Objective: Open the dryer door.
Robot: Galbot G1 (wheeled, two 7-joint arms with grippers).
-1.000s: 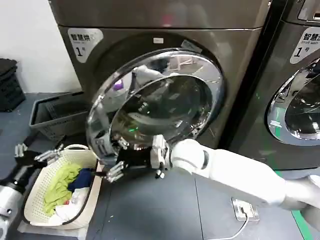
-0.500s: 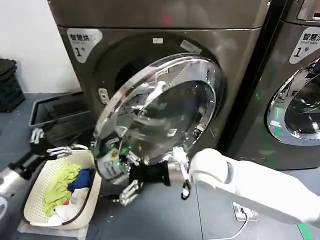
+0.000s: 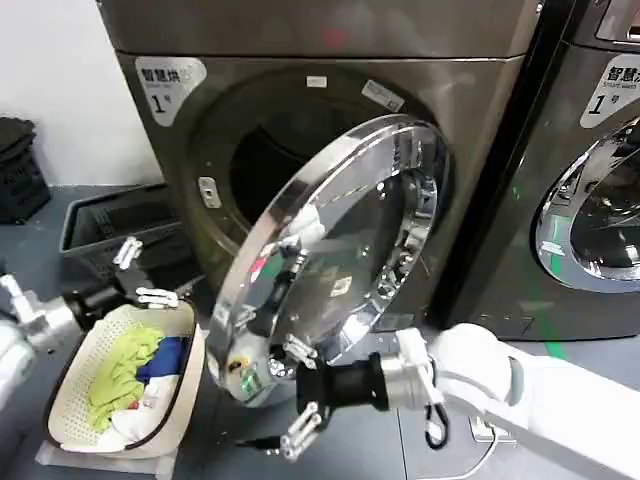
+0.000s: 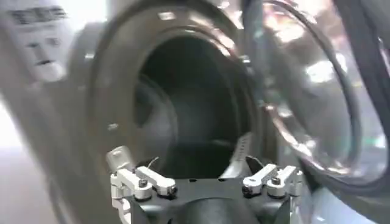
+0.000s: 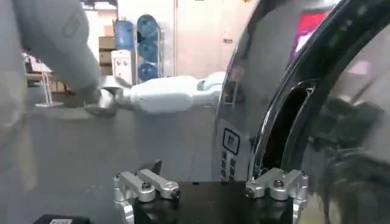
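Dryer door (image 3: 330, 240) mirror-chrome rim, dark glass; machine (image 3: 480, 100) brown-grey.

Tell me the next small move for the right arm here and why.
Probably keep sweeping the right pincer outward against the dryer door. The door hangs only partly open, still angled across the drum opening, and the open pincer sits at its lower rim. The left pincer waits over the laundry basket.

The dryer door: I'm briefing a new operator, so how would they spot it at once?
Find the brown-grey machine left of the darker one. The dryer door is its round porthole, swung open above the right gripper. Unlike the neighbour's shut chrome door, it stands ajar, baring a dark drum opening.
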